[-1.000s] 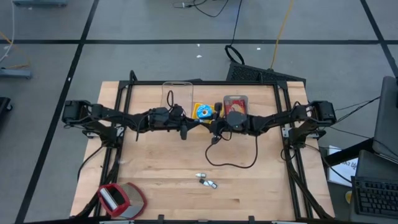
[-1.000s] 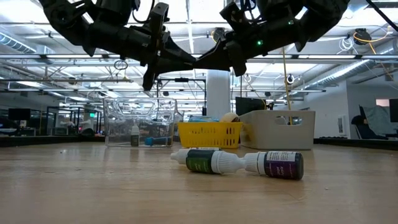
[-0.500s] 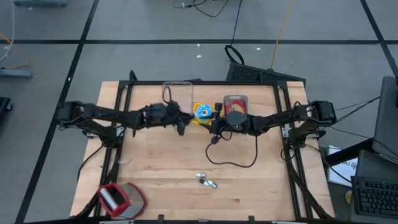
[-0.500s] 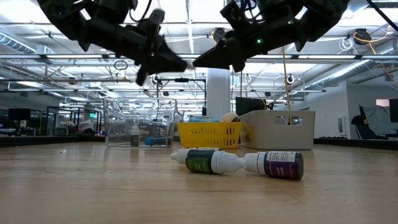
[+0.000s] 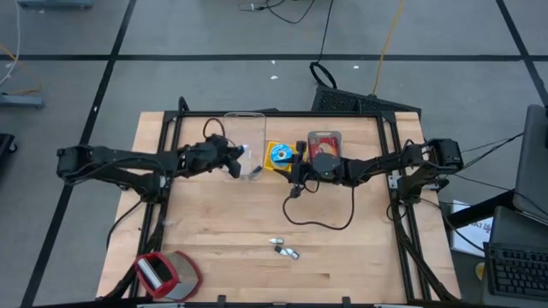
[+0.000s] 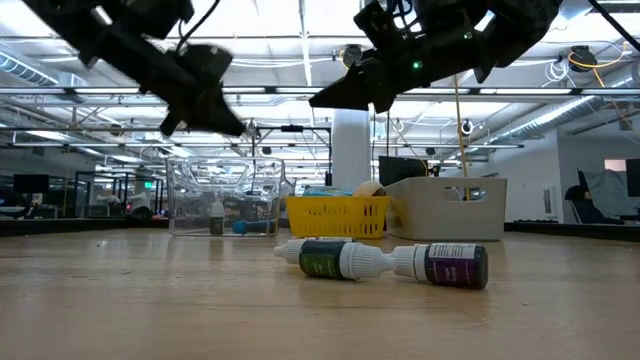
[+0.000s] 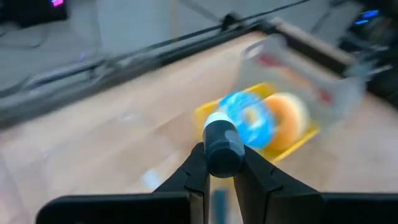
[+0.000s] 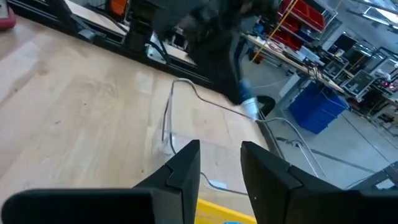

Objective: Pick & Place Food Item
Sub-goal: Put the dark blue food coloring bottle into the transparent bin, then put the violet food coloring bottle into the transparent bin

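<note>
A yellow basket (image 5: 268, 162) at the table's far middle holds a blue-iced doughnut (image 7: 250, 119) and a tan one (image 7: 287, 113). My left gripper (image 5: 240, 164) hangs over the table beside a clear container (image 5: 244, 128), left of the basket. It is shut on a small dark bottle (image 7: 222, 149) with a white end. My right gripper (image 5: 294, 175) hovers just on the near side of the basket, open, with nothing between its fingers (image 8: 186, 165). My left gripper pinches the small bottle's dark body (image 7: 224, 163) between its two fingers. The bottle's white end (image 7: 217, 120) sticks out past the fingertips. The fingers slant a little below level, coming from the table's left side. The bottle is lifted clear of the table.
A pale bin (image 5: 324, 141) with a red-topped item stands right of the basket. Two dropper bottles (image 5: 285, 249) lie on the near middle of the table. A red and grey object (image 5: 167, 274) sits at the near left corner. A black cable (image 5: 321, 218) loops below my right arm.
My left gripper has drawn back toward the table's left edge and a little toward the far edge, still shut on the bottle. It has tipped down from nearly level to slanting below level. My right arm has stayed in place.
</note>
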Robot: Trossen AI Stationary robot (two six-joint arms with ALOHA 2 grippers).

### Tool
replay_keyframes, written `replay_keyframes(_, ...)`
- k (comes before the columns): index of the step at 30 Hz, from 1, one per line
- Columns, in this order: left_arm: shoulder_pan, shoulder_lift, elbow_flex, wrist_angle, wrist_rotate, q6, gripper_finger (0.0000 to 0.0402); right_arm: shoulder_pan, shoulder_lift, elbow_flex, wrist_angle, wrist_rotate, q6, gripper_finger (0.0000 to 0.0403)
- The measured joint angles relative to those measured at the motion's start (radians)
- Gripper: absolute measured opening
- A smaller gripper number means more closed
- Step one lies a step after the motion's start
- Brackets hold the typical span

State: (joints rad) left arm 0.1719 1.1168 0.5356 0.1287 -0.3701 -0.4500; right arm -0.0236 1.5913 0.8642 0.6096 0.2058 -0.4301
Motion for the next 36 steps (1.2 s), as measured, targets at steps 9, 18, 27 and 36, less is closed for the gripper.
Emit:
replay_keyframes(9,0.000,0.000,-0.204,0.256,0.009,-0.060,0.0046,-0.003,0.000,0.000,0.012,0.000,0.020,0.0104)
replay_keyframes(18,-0.004,0.000,-0.219,0.270,0.011,-0.075,0.0073,-0.003,0.000,0.000,0.024,-0.001,0.052,0.0103)
replay_keyframes(27,-0.004,0.000,-0.219,0.267,0.004,-0.076,0.0092,-0.003,0.000,0.000,0.037,-0.002,0.053,0.0104)
replay_keyframes(36,-0.003,0.000,-0.219,0.259,0.002,-0.023,0.0224,0.011,0.000,0.000,0.087,-0.216,0.135,0.0118)
